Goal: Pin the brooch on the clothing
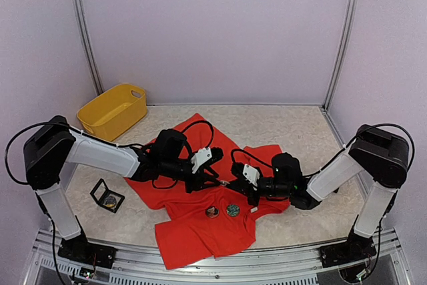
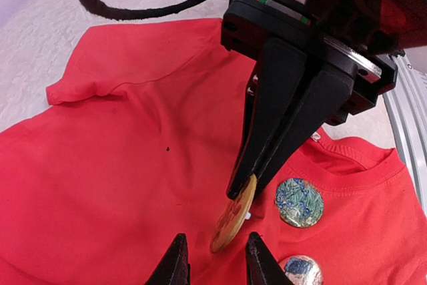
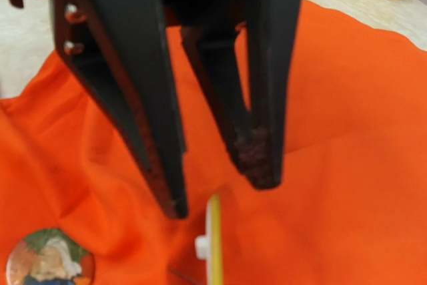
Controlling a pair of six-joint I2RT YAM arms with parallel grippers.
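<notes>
Closest to the lens, the two dark fingers of my left gripper (image 3: 217, 191) fill the right wrist view, pointing down at red cloth. They are parted, with their tips just short of the yellow brooch (image 2: 233, 217). They do not pinch it, as this view shows a sliver of cloth on either side of the rim.

Seen from above, a pale speckled table (image 1: 287, 125) carries everything. A rumpled red T-shirt (image 1: 193, 235) is spread across the middle of the table. Both my arms reach in from the sides and meet over it. My left gripper (image 2: 217, 237) faces the right one across the brooch, its fingers parted and holding nothing.

A yellow basket (image 1: 125, 123) sits at the far left of the table, apart from the shirt. A small black box (image 1: 97, 187) lies on the table left of the shirt, near my left arm, with a round gold-toned badge inside.

The yellow brooch is held on edge by my right gripper, tilted, above the shirt below the collar, with a small white piece on its back. Beside it a blue-green brooch (image 2: 299, 202) and a reddish-brown brooch (image 1: 212, 212) lie flat on the cloth. A tiny white neck label (image 2: 315, 137) sits at the collar, near the blue-green one.
</notes>
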